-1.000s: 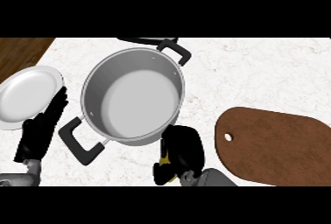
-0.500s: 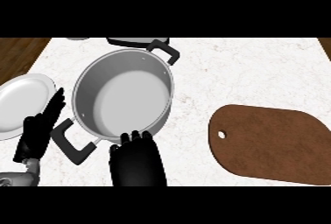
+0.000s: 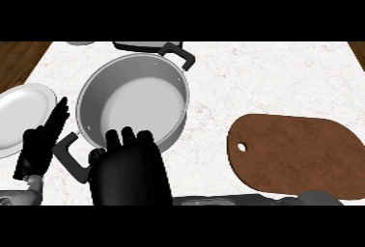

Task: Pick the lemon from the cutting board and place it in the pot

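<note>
A white marbled counter (image 3: 271, 77) fills most of the head view, with strips of brown wood floor at the upper left and upper right corners. On it, left of centre, stands the big grey pot (image 3: 135, 103), tilted in the view, its black handles at the upper right and lower left; nothing can be seen inside it. To the right lies the brown cutting board (image 3: 296, 154), bare, with a small hole near its left edge, well apart from the pot. A white plate (image 3: 21, 118) sits at the left edge, partly cut off. The right hand (image 3: 132, 171) is over the pot's near rim, back toward the camera, fingers together and hiding whatever they may hold; the lemon cannot be made out anywhere. The left hand (image 3: 43, 144) rests between plate and pot, fingers straight, holding nothing
</note>
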Robot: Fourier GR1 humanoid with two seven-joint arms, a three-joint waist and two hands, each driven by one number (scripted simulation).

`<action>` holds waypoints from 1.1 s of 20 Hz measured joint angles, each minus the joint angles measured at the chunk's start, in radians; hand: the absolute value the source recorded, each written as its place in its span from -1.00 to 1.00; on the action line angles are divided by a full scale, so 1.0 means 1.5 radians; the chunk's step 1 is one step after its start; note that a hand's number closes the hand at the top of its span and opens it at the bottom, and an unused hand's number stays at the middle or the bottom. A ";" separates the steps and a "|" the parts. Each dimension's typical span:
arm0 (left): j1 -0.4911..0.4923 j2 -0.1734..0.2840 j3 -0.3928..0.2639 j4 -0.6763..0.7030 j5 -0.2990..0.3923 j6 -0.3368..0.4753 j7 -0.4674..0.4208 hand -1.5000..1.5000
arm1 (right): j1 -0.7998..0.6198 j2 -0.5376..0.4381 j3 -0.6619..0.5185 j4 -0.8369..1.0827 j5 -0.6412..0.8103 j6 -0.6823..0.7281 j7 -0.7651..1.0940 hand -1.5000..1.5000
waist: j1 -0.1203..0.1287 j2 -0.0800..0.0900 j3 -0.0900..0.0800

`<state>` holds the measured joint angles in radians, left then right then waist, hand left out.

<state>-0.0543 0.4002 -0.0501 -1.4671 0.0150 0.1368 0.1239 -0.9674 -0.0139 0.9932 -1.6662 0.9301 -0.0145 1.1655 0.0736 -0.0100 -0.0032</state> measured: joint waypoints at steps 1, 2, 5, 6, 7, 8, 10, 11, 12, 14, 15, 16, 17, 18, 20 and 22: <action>0.000 0.004 0.005 0.004 0.002 -0.004 -0.002 0.00 | -0.008 0.000 0.001 0.000 -0.001 -0.009 0.003 1.00 | -0.002 0.001 0.000; -0.001 0.001 0.003 0.001 -0.001 0.000 0.002 0.00 | -0.024 0.000 -0.012 0.005 -0.006 -0.015 0.004 1.00 | -0.003 0.001 0.000; 0.003 -0.003 0.003 -0.010 -0.002 0.003 0.006 0.00 | -0.060 0.000 -0.037 0.035 -0.019 -0.038 0.002 1.00 | -0.005 0.002 0.001; 0.004 -0.001 0.005 -0.011 0.000 0.001 0.007 0.00 | -0.072 0.000 -0.044 0.047 -0.025 -0.045 0.001 1.00 | -0.005 0.003 0.001; 0.004 0.000 0.006 -0.017 -0.001 0.003 0.013 0.00 | -0.084 0.001 -0.055 0.063 -0.029 -0.054 -0.003 1.00 | -0.005 0.004 0.001; 0.003 -0.001 0.005 -0.021 -0.001 0.003 0.015 0.00 | -0.098 0.001 -0.065 0.076 -0.038 -0.062 -0.006 1.00 | -0.006 0.004 0.001; 0.004 -0.003 0.005 -0.024 -0.004 0.005 0.018 0.00 | -0.130 0.002 -0.091 0.115 -0.059 -0.077 -0.017 1.00 | -0.006 0.006 0.001; 0.007 -0.001 0.010 -0.021 -0.001 0.002 0.013 0.00 | -0.138 0.002 -0.093 0.131 -0.064 -0.086 -0.020 1.00 | -0.007 0.007 0.001; 0.009 0.001 0.012 -0.023 0.000 -0.001 0.012 0.00 | -0.148 0.002 -0.097 0.154 -0.073 -0.097 -0.026 1.00 | -0.007 0.007 0.001; 0.011 -0.006 0.009 -0.025 -0.006 0.005 0.010 0.00 | -0.172 0.003 -0.118 0.202 -0.091 -0.115 -0.043 1.00 | -0.008 0.009 0.001; 0.015 -0.003 0.013 -0.023 -0.003 0.000 0.004 0.00 | -0.182 0.004 -0.123 0.228 -0.100 -0.125 -0.051 1.00 | -0.009 0.009 0.001; 0.020 0.003 0.019 -0.029 0.001 -0.006 0.003 0.00 | -0.189 0.004 -0.126 0.251 -0.107 -0.139 -0.061 1.00 | -0.009 0.009 0.001; 0.016 0.001 0.017 -0.029 -0.002 -0.004 0.008 0.00 | -0.194 0.005 -0.137 0.280 -0.117 -0.154 -0.079 1.00 | -0.010 0.011 0.001; 0.021 0.000 0.019 -0.030 -0.002 -0.004 0.005 0.00 | -0.199 0.005 -0.139 0.302 -0.128 -0.165 -0.088 1.00 | -0.011 0.011 0.001; 0.016 -0.006 0.018 -0.030 -0.006 -0.001 0.008 0.00 | -0.212 0.006 -0.151 0.357 -0.155 -0.188 -0.119 1.00 | -0.012 0.012 0.001; 0.016 -0.007 0.016 -0.033 -0.010 -0.001 0.009 0.00 | -0.221 0.007 -0.145 0.414 -0.175 -0.219 -0.139 1.00 | -0.008 0.014 0.001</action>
<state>-0.0310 0.3902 -0.0258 -1.5172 0.0000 0.1351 0.1379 -1.2983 -0.0033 0.7751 -1.0450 0.6668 -0.3427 0.9572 0.0609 0.0104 -0.0021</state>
